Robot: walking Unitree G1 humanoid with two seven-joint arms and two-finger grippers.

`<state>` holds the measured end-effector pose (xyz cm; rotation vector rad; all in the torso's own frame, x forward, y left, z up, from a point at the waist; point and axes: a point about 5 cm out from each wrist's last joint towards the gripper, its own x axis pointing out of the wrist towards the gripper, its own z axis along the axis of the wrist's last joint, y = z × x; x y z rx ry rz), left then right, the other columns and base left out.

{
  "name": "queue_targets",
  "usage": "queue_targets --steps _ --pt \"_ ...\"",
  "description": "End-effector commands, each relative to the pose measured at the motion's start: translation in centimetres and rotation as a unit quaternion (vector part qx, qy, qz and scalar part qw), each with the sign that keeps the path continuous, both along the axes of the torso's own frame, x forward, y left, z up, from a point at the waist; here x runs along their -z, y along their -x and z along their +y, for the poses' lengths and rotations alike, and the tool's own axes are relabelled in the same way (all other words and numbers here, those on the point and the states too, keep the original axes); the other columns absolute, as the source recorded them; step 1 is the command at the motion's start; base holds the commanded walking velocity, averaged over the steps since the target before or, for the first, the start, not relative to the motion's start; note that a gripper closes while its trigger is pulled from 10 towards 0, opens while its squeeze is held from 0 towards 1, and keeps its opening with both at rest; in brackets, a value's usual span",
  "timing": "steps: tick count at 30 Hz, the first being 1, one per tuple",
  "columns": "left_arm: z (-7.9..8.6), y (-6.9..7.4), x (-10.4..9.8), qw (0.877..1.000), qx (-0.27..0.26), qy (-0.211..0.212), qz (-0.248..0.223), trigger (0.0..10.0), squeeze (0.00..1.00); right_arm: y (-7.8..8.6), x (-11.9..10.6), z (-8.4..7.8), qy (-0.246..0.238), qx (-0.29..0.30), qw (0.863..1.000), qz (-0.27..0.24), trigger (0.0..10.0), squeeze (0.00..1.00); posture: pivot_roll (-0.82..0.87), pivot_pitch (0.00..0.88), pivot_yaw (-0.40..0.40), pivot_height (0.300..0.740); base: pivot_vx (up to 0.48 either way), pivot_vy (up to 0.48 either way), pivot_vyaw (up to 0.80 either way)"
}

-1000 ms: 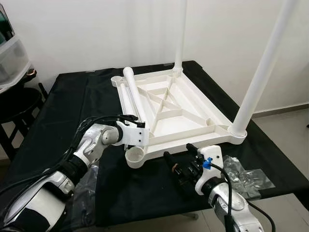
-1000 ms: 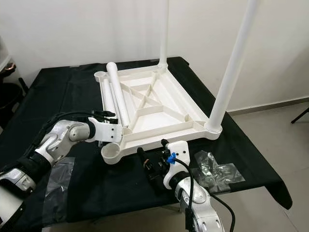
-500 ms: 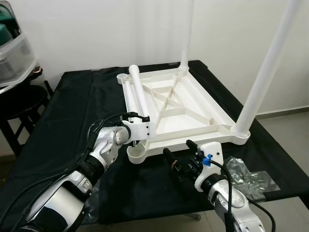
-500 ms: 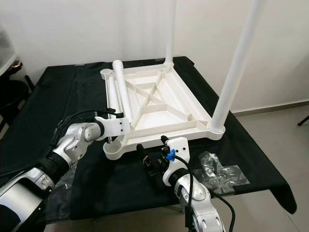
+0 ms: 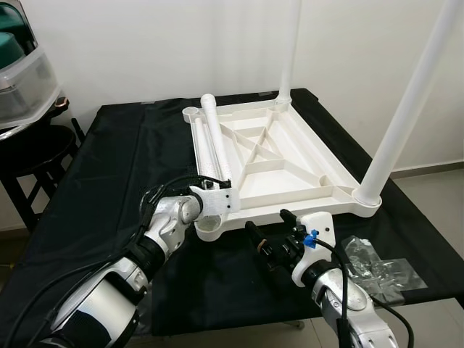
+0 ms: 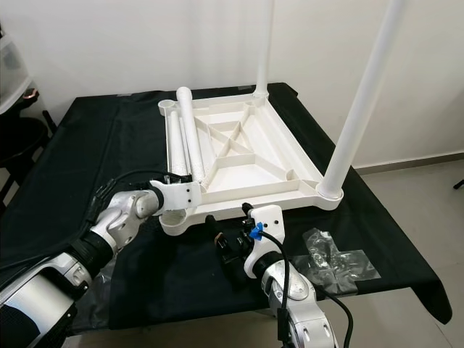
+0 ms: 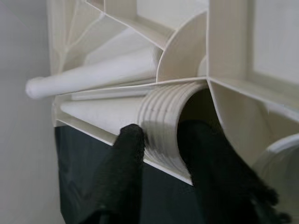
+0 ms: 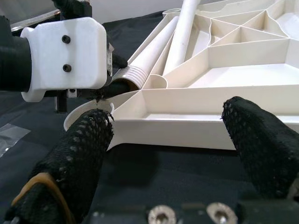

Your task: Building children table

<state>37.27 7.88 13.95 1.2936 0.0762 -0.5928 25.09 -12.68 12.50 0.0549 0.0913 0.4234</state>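
The white table top (image 5: 304, 199) lies upside down on the black cloth. Two white legs stand upright in its right corners, one near (image 5: 406, 109) and one far (image 5: 290, 51). Two loose legs (image 5: 212, 138) lie along its left side. My left gripper (image 7: 161, 135) is at the near-left corner, shut on the ribbed threaded end (image 7: 163, 116) of a loose leg, just above the empty corner socket (image 5: 206, 226). One finger is outside the tube and one is in its mouth. My right gripper (image 8: 168, 119) hovers open before the top's near rim, holding nothing.
Clear plastic bags (image 5: 377, 268) lie on the cloth at the near right. A dark stool (image 5: 29, 148) and a clear storage box (image 5: 22, 80) stand off the table's left side. A white wall rises behind.
The camera has turned, so the whole scene sits further right. My left forearm has drawn in nearer, its gripper staying at the near-left corner. The right gripper holds its place.
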Motion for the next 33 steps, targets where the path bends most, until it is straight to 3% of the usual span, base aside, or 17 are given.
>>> queue_targets --steps 1,13,19,23,25,27,28,29,33 --pt "0.7 0.0 0.8 1.000 -0.015 -0.018 0.003 0.0 0.00 0.0 -0.5 0.1 -0.003 0.001 1.000 -0.006 10.0 0.00 -0.09 0.040 0.034 0.740 0.000 0.000 0.00" --pt "1.2 -0.1 0.7 1.000 -0.025 -0.007 -0.008 0.0 0.00 -0.2 -0.7 0.1 -0.004 0.002 1.000 -0.009 10.0 0.00 -0.09 0.030 0.032 0.740 0.000 0.000 0.00" --pt "3.5 -0.6 -1.4 0.997 -0.056 0.023 -0.056 0.0 0.00 -0.5 -1.2 0.3 -0.007 0.002 1.000 -0.018 10.0 0.00 -0.09 0.025 0.031 0.740 0.000 0.000 0.00" --pt "4.0 -0.7 -2.0 0.995 -0.064 0.032 -0.070 0.0 0.00 -0.5 -1.4 0.3 -0.008 0.002 1.000 -0.020 10.0 0.00 -0.09 0.024 0.031 0.740 0.000 0.000 0.00" --pt "4.7 -0.7 -3.0 0.992 -0.073 0.043 -0.092 0.0 0.00 -0.6 -1.6 0.3 -0.009 0.002 1.000 -0.023 10.0 0.00 -0.09 0.024 0.031 0.740 0.000 0.000 0.00" --pt "6.3 -0.5 -5.3 0.981 -0.098 0.073 -0.149 0.0 0.00 -0.8 -2.0 0.4 -0.012 0.002 0.999 -0.030 10.0 0.00 -0.08 0.022 0.028 0.740 0.000 0.000 0.00" --pt "6.3 -0.5 -5.3 0.981 -0.098 0.073 -0.149 0.0 0.00 -0.8 -2.0 0.4 -0.012 0.002 0.999 -0.030 10.0 0.00 -0.08 0.022 0.028 0.740 0.000 0.000 0.00" --pt "7.1 0.0 -6.5 0.973 -0.111 0.094 -0.180 0.0 0.00 -1.0 -2.2 0.4 -0.014 0.001 0.999 -0.033 10.0 0.00 -0.07 0.022 0.023 0.740 0.000 0.000 0.00" --pt "7.4 0.8 -6.8 0.967 -0.115 0.112 -0.199 0.0 0.00 -1.1 -2.3 0.5 -0.014 -0.002 0.999 -0.034 10.0 0.00 -0.07 0.023 0.018 0.740 0.000 0.000 0.00"
